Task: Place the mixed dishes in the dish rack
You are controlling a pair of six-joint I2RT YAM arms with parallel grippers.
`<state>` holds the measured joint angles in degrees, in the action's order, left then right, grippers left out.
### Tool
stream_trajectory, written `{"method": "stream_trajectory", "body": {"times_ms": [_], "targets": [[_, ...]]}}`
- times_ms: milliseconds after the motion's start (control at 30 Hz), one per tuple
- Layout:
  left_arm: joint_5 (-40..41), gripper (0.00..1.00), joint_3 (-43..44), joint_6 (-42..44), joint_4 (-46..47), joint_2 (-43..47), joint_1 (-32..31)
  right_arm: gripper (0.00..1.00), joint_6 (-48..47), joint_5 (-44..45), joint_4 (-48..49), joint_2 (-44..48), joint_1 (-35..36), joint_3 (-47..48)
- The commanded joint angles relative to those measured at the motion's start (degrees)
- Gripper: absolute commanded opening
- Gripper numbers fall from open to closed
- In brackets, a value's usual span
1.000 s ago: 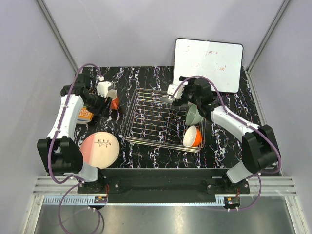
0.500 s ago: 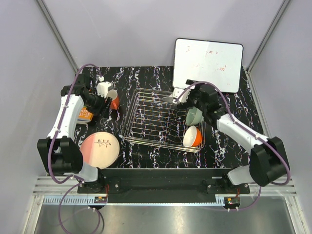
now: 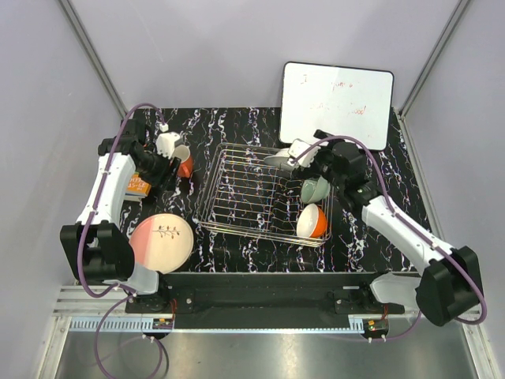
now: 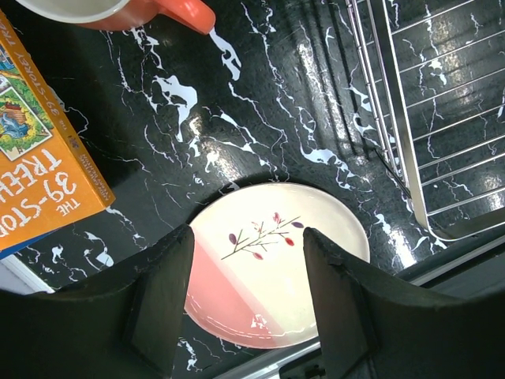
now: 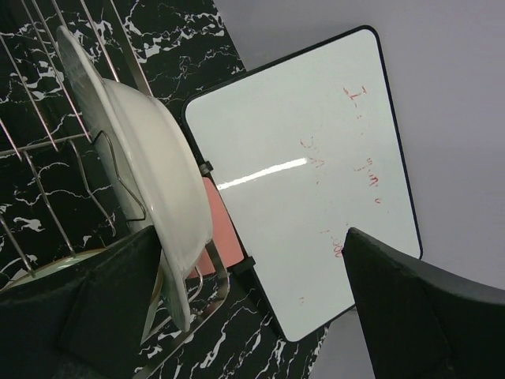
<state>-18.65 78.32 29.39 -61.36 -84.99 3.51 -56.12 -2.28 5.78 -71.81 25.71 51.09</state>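
Observation:
The dish rack [image 3: 252, 197] holds a white plate [image 3: 278, 160] standing on edge at its far right corner, a pale green bowl [image 3: 314, 189] and an orange bowl [image 3: 312, 221]. My right gripper [image 3: 309, 163] hovers open just right of the white plate [image 5: 150, 174], holding nothing. A pink shape [image 5: 219, 225] shows behind that plate. My left gripper [image 3: 166, 178] hangs open and empty in the air beside the orange-red mug [image 3: 184, 165]. The pink-and-cream plate [image 4: 276, 260] lies flat on the table, far below the left gripper [image 4: 248, 304]. The mug [image 4: 118, 9] sits at that view's top edge.
A whiteboard [image 3: 337, 104] leans at the back right, close behind the rack's corner. A green-orange book [image 4: 39, 174] lies under the left arm, left of the mug. The rack's raised rim [image 4: 398, 126] runs along the right of the left wrist view.
My right arm has drawn back to the right, off the rack's far corner, where the white plate stands. The left arm has not moved.

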Motion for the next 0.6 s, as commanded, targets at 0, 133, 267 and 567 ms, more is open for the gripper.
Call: {"method": "stream_trajectory", "body": {"times_ms": [0, 133, 267, 567], "targets": [[1.17, 0.61, 3.06, 1.37, 0.19, 1.32, 0.62, 1.00, 4.35, 7.79, 1.51, 4.84, 1.53, 2.17], [0.02, 0.61, 5.25, 2.08, -2.00, 1.32, 0.97, 1.00, 7.23, 16.16, 6.60, 6.76, 2.32, 1.47], [-1.56, 0.62, 7.54, 4.01, -5.16, 2.20, 3.25, 1.00, 23.65, 7.16, 1.88, 9.50, 2.85, 7.96], [-2.70, 0.62, 7.37, 11.74, -11.58, 6.06, 15.01, 1.00, 50.14, 12.25, -9.12, 1.42, 13.64, 19.22]]}}
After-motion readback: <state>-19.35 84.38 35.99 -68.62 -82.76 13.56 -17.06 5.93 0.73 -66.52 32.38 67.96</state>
